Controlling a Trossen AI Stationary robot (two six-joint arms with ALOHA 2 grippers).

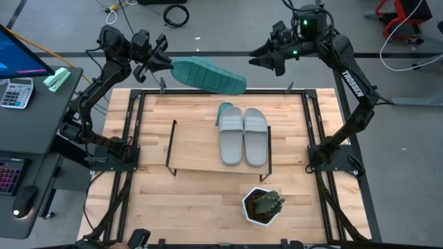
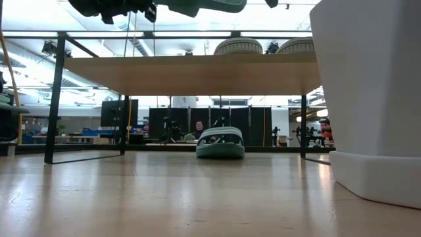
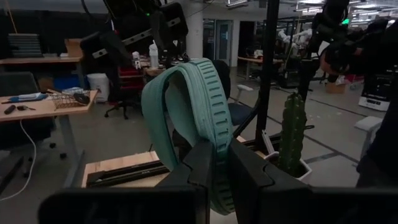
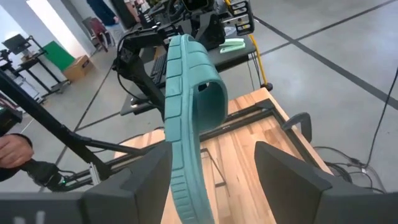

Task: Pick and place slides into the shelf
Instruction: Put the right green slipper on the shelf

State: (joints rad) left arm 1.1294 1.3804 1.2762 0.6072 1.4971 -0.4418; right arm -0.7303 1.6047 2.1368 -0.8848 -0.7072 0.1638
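My left gripper (image 1: 160, 63) is shut on a teal slide (image 1: 208, 76) and holds it in the air over the table's far edge. The slide's ribbed sole faces up in the high view. My right gripper (image 1: 261, 59) is open, just beyond the slide's free end. In the right wrist view that slide (image 4: 186, 106) shows between its spread fingers. Two grey slides (image 1: 232, 135) (image 1: 255, 135) lie soles down, side by side, on the right end of the shelf (image 1: 197, 149). The second teal slide (image 2: 220, 143) rests on the table under the shelf. My left gripper pinches one end of the teal slide's sole (image 3: 214, 146) between its two fingers. It comes level from the table's left, along the slide's length. The slide is lifted clear and reaches out toward the right gripper, its strap (image 3: 158, 106) to one side.
A white hexagonal pot with a cactus (image 1: 261, 206) stands near the table's near edge, right of centre. The shelf board's left half (image 1: 187, 149) is bare wood. Black frame rails (image 1: 315, 117) run along the table's sides. A desk with a calculator (image 1: 17, 91) is at the left.
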